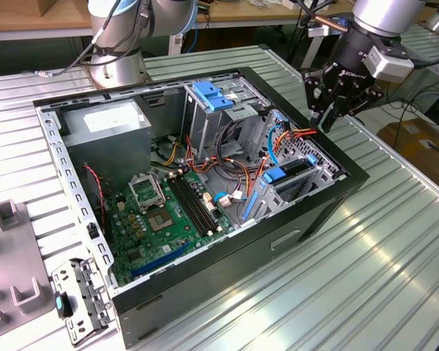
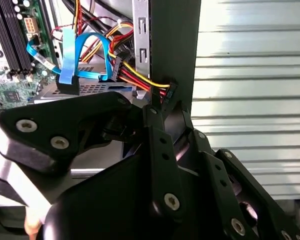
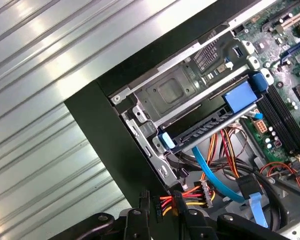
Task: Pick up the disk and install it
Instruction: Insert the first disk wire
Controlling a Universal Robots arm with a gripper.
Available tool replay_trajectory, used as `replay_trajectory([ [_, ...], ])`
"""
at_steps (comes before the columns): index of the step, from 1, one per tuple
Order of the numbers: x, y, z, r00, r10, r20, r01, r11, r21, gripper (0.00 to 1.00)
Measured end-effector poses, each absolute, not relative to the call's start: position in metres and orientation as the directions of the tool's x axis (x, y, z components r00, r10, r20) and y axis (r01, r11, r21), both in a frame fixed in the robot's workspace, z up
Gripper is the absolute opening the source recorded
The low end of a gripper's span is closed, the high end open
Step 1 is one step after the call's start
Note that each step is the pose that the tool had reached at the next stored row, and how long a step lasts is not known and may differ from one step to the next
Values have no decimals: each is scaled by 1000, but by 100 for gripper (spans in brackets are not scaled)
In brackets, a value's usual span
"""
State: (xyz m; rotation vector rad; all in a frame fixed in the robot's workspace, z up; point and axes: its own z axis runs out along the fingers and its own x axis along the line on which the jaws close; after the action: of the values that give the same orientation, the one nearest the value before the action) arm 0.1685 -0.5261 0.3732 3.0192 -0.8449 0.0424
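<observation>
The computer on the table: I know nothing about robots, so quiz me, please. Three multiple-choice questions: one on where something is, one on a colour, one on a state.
1. Where is the disk?
A) on the floor
B) in a person's hand
C) slotted in the metal drive cage

2. What colour is the motherboard?
A) red
B) green
C) white

3. The computer case is:
A) open, its insides showing
B) closed all round
C) wrapped in plastic

Answers:
1 C, the disk's blue carrier sits in the cage's slot.
2 B, the board is green in the exterior view.
3 A, the board and cables lie bare to the camera.
</observation>
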Motion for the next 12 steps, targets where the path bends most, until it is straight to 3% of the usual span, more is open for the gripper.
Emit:
replay_trajectory([
  [7, 173, -525, 367, 877, -479, 28, -479, -878, -2, 32],
  [9, 173, -525, 367, 878, -479, 26, -479, -878, -4, 17],
  [12, 173, -525, 374, 878, -478, 23, -478, -878, -10, 16],
])
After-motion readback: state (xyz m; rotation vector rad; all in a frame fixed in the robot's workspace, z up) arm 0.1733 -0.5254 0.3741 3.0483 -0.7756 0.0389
